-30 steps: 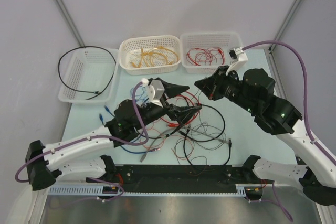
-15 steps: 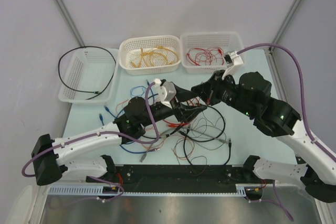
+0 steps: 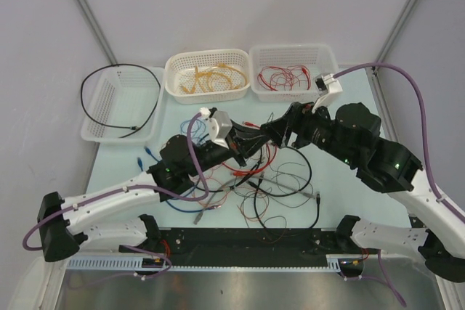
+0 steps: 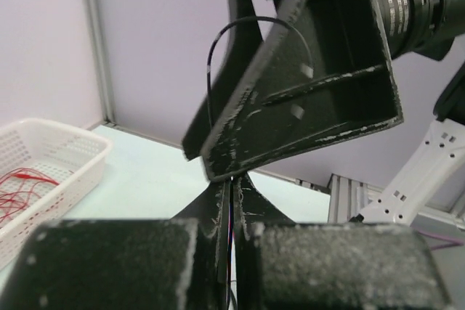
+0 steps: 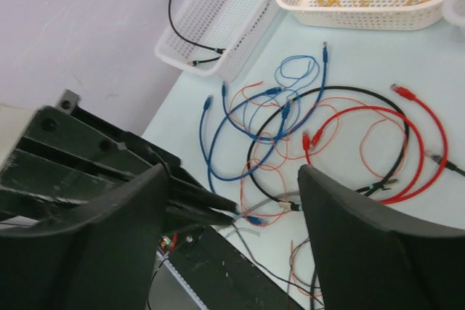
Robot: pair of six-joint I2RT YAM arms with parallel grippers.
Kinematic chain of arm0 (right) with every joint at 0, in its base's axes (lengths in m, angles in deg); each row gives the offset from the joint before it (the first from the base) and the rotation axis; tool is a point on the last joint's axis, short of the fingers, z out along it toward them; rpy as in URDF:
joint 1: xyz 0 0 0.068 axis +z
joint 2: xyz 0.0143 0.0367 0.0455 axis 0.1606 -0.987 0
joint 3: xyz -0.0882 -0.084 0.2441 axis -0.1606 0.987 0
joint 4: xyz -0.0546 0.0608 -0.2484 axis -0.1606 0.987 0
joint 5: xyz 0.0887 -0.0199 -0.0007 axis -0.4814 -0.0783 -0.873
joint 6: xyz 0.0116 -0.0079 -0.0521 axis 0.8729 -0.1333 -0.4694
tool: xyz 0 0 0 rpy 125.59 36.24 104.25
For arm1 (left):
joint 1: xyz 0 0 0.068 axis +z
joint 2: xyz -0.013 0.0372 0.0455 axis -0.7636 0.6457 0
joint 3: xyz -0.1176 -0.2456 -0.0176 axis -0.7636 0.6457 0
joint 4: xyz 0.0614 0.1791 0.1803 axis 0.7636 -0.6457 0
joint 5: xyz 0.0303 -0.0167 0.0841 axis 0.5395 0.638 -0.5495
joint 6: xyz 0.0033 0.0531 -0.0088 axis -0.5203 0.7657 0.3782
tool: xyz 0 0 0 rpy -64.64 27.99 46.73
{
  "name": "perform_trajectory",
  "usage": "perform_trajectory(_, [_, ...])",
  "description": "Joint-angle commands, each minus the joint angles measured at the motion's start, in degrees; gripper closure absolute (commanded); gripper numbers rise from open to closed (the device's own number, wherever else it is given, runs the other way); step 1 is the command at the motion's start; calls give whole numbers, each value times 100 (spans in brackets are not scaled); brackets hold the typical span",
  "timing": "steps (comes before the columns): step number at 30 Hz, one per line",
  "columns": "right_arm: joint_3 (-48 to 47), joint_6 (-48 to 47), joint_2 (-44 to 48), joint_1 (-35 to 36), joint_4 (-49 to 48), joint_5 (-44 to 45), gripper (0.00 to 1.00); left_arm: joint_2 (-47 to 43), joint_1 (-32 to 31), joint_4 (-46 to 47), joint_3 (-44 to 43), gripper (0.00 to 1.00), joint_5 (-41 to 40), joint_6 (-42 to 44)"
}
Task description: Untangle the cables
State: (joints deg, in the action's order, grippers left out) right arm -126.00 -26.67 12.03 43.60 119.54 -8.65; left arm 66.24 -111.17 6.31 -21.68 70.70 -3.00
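Red, blue and black cables (image 3: 280,179) lie tangled on the surface (image 3: 116,157). Raised above them, the left end effector (image 4: 231,186) is clamped on one thin wire (image 4: 231,230), with the right end effector (image 5: 232,179) spread apart beside it. Step in hand: isolating a strand. The next move probably calls for drawing it slowly clear.

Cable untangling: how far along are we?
Sorted: black cable in left basket, yellow cables in middle basket, red wires in right basket. In hand: left gripper shut on a thin cable, right gripper open beside it. Remaining: blue, red, black, orange tangle on the table.
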Motion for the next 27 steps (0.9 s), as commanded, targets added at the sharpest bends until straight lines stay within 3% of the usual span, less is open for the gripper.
perform_trajectory(1, [-81, -58, 224, 42, 272, 272, 16, -493, 144, -324, -65, 100, -733, -150])
perform_trajectory(7, [-72, -58, 584, 42, 518, 685, 10, -862, 952, -1299, -223, 100, -1253, -678])
perform_trajectory(14, [322, -67, 1208, 42, 282, 1108, 11, -1003, 1795, -2442, -1046, 100, -3062, -511])
perform_trajectory(17, [472, -58, 1235, 42, 316, 1108, 12, -766, 2278, -2838, -1687, 100, -3836, -406])
perform_trajectory(23, [806, 118, 1182, 42, 360, 800, 12, -3, 3534, -3998, -3024, 100, -4119, -599])
perform_trajectory(27, [947, 83, 1130, 42, 264, 704, 13, 253, 4116, -3972, -3272, 100, -4505, -625])
